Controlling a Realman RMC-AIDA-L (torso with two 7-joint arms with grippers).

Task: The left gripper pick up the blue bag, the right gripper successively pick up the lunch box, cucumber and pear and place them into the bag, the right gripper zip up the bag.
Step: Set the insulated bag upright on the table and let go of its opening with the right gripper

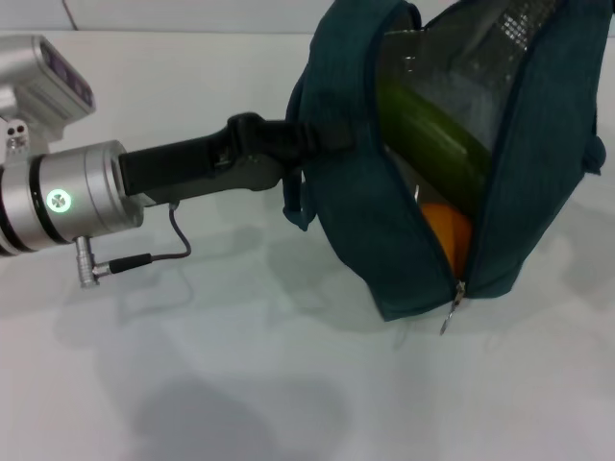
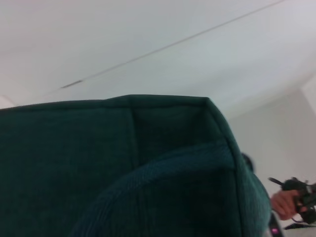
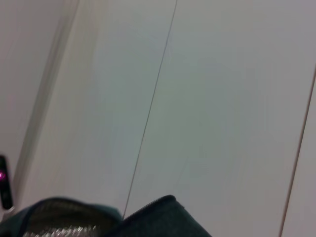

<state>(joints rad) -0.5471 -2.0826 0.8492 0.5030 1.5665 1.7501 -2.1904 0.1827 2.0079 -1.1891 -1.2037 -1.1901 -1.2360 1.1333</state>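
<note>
The blue bag (image 1: 384, 250) is a dark teal fabric thing, held up tilted above the white surface (image 1: 240, 384) toward the right side of the head view, with its zipper wide open down the front so you can see the silver foil lining. Inside, the cucumber (image 1: 432, 130) lies slanted in the upper part, long and shiny green, and the pear (image 1: 447, 230) sits below it as an orange blob right at the bottom of the opening. The ring zip pull (image 1: 450, 315) hangs at the low end of the zipper, near the surface. The left gripper (image 1: 312, 139) reaches in horizontally from the left on its black arm with the silver joint, and its fingers are clamped on the bag's handle at the bag's left side. The left wrist view is mostly filled with teal fabric. The right gripper isn't visible; its wrist view just catches the bag's rim (image 3: 148, 217) and some foil lining.
</note>
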